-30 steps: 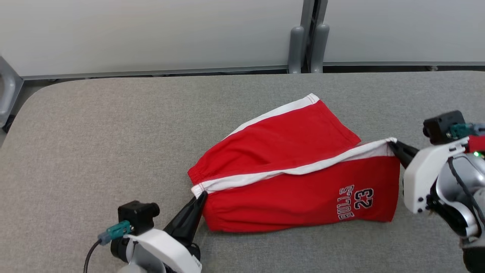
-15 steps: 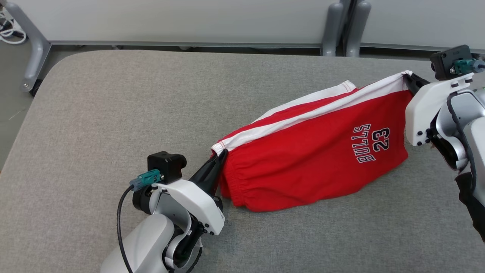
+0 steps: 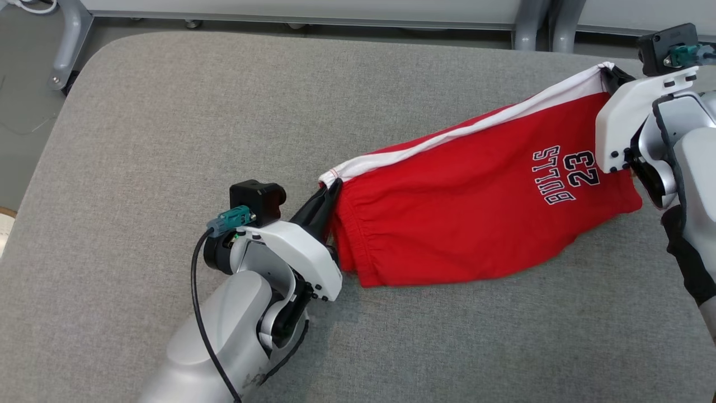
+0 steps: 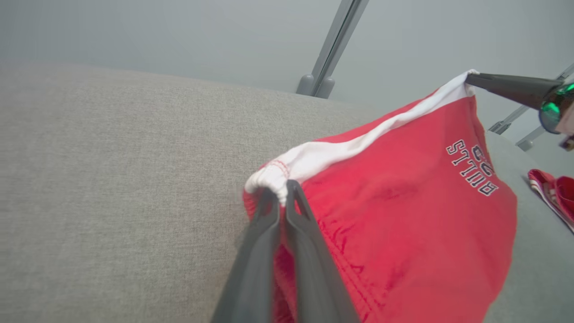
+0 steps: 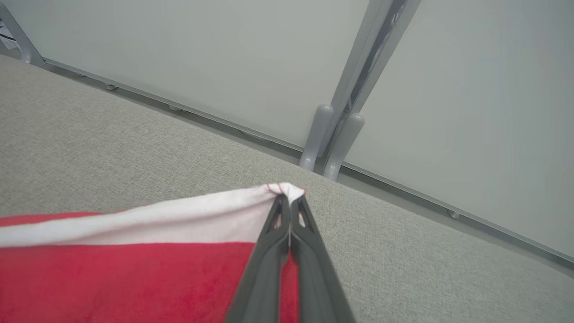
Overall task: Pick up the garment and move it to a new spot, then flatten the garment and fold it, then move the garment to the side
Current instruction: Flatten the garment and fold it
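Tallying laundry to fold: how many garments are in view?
2. The red Bulls shorts are stretched between the left tool and right tool over the table. A red-and-white striped piece, seemingly clothing, lies beyond them, cut off at the left wrist view's edge. More may be hidden.

left claw (image 3: 329, 189) clamped tight, right claw (image 3: 608, 71) clamped tight, well apart
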Tool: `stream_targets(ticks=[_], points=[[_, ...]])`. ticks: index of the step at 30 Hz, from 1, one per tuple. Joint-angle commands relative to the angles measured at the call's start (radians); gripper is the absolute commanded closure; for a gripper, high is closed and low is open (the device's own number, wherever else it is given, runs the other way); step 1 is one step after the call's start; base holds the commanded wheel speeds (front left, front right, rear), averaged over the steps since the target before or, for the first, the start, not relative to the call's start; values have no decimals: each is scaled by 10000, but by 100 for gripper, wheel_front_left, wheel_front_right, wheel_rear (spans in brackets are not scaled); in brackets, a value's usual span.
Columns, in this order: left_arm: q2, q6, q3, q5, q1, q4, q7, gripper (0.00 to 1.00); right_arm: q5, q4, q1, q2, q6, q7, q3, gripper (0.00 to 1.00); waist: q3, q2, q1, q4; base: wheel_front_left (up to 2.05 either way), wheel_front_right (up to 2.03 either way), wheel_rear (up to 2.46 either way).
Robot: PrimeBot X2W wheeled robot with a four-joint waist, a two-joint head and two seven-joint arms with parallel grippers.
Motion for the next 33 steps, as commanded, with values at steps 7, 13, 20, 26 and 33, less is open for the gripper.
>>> stream_targets(ticks=[7,13,20,26,33], points=[[-142,108,28,123,-623,634,-316,0,-12,1020,-543,244,2,-572,153,1,203,-1,0,182,0,0,0],[-247,44,27,106,-855,1131,-689,0,422,1674,-957,398,1,-928,476,0,116,-1,0,230,0,0,0],[283,547,182,718,-218,876,-1553,0,1452,2538,-1055,464,2,92,135,0,-509,-1,0,286,0,0,0],[1004,1230,1549,1248,1111,-1234,-1754,0,2086,3009,-863,397,2,1174,-44,0,-803,-1,0,360,0,0,0],[901,896,3927,2890,3527,-4384,-1755,0,2285,3651,-934,239,2,1881,-422,0,-584,-1,0,572,0,0,0]])
